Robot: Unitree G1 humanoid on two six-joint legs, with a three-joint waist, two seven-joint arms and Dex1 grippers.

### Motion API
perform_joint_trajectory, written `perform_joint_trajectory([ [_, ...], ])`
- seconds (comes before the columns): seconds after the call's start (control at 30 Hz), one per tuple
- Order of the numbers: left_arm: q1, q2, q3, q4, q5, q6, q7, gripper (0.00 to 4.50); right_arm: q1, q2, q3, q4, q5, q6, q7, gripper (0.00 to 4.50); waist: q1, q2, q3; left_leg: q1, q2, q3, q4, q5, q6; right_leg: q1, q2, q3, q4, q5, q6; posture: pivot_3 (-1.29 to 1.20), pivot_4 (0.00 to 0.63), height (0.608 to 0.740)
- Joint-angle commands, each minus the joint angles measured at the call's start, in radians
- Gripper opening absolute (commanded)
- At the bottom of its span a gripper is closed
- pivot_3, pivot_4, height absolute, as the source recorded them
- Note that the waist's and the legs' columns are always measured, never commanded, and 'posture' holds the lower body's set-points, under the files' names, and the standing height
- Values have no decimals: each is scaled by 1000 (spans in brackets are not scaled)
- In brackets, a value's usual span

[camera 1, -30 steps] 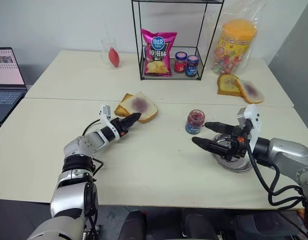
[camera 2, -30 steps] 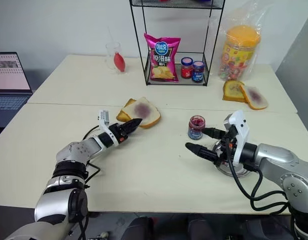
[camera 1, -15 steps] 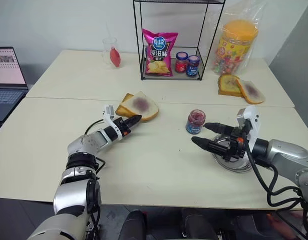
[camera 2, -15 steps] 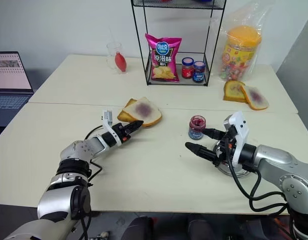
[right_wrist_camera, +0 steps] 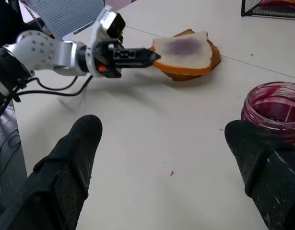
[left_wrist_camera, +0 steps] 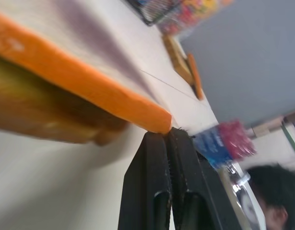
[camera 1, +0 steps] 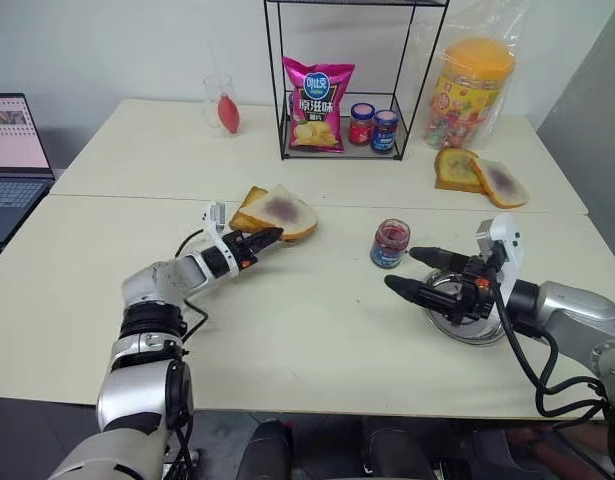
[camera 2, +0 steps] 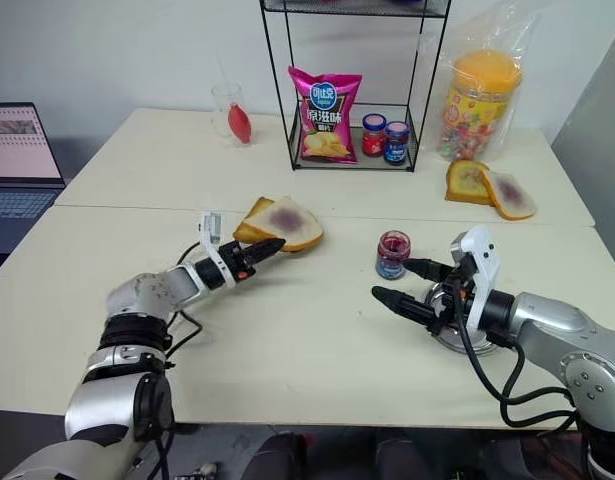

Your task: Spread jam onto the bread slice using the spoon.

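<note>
Black fingers of your left gripper (camera 1: 268, 236) have just pressed together at the bread slice (camera 1: 281, 209) corner, mid-frame, apparently pinching the slice's edge. Right gripper (camera 1: 408, 271) stays spread beside the jam jar (camera 1: 390, 243), lower right; spreading's not begun.

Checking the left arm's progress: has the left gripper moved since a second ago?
Yes. The left gripper, jaws shut, has shifted toward the bread slice and now sits at its near corner.

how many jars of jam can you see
3: an open jam jar on the front table beside the right gripper, and two lidded jars on the wire rack's shelf. Others may be hidden.
</note>
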Motion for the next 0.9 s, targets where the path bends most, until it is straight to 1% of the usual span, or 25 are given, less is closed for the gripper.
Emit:
perform_joint_trajectory([
  [0.03,90,135,-179,-340,-47,125,-179,58,2,-46,-58,-30,49,9,44,4500,-2,0,0,-1,0,0,0,0,0,-1,0,0,0,0,0,0,150,740],
  [0.1,161,197,-262,-477,-62,156,-236,58,1,-57,-60,-24,55,8,51,4500,-5,1,-1,0,0,0,-1,0,0,-1,0,0,0,0,-1,0,150,740],
  [0.17,222,238,-324,-574,-57,149,-272,58,0,-62,-57,-19,55,6,56,4500,-4,2,-1,0,0,0,-1,0,0,-1,-1,0,1,-2,-3,0,150,740],
  [0.27,298,264,-432,-630,19,69,-292,58,-10,-54,-48,-14,52,3,48,4500,-4,2,0,0,0,0,0,0,0,-1,-1,0,2,-2,-4,0,150,740],
  [0.33,313,261,-468,-617,61,18,-290,58,-12,-48,-45,-16,55,3,40,4500,-3,2,0,0,0,-1,0,0,0,-1,-1,0,3,-2,-4,0,150,740],
  [0.5,259,200,-522,-461,203,-127,-226,58,0,-41,-52,-27,58,6,25,4500,2,2,-1,1,-1,-1,1,0,0,-1,0,0,4,-3,-5,0,150,740],
  [0.67,194,149,-492,-359,220,-139,-212,58,3,-40,-59,-26,62,5,15,4500,8,2,-1,0,-1,0,2,0,0,-1,-1,-1,4,-2,-4,0,150,740],
  [0.9,187,174,-485,-326,237,-168,-241,58,7,-46,-62,-29,69,6,10,4500,5,2,-1,1,0,-1,2,0,0,-1,0,-1,5,-2,-4,0,150,740],
])
